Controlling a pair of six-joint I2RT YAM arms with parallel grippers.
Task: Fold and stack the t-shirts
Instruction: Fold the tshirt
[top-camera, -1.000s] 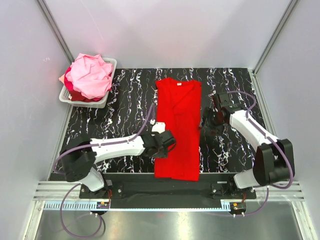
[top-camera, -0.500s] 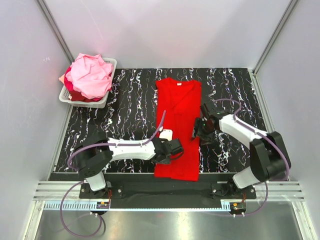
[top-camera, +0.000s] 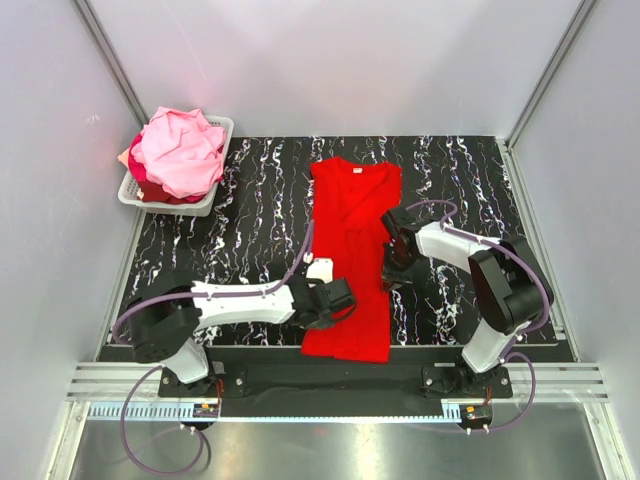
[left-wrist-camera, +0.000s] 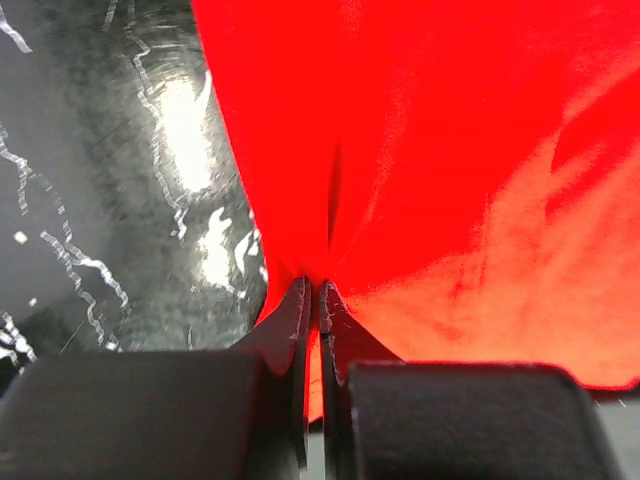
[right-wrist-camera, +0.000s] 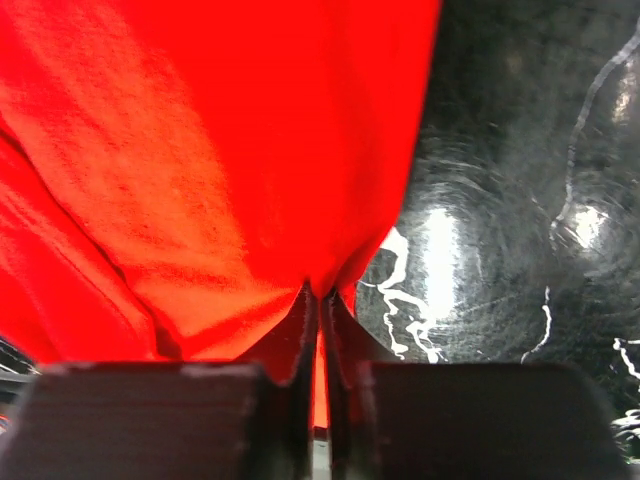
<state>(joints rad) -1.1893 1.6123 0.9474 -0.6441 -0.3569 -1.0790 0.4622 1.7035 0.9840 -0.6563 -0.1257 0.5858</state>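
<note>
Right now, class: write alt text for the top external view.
A red t-shirt lies flat on a black marbled table, the left gripper shut on its left edge and the right gripper on its right edge. A white basket of pink shirts stands at the far left corner.

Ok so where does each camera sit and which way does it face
Top external: above and behind the bases, looking down at the black white-veined table and bright red cotton t-shirt; left arm and right arm show.
Left wrist: rides its arm, looks along the left end effector, shut on the t-shirt's edge.
Right wrist: rides its arm, looks along the right end effector, shut on the opposite edge.
Shared: all three show t-shirt and table.
</note>
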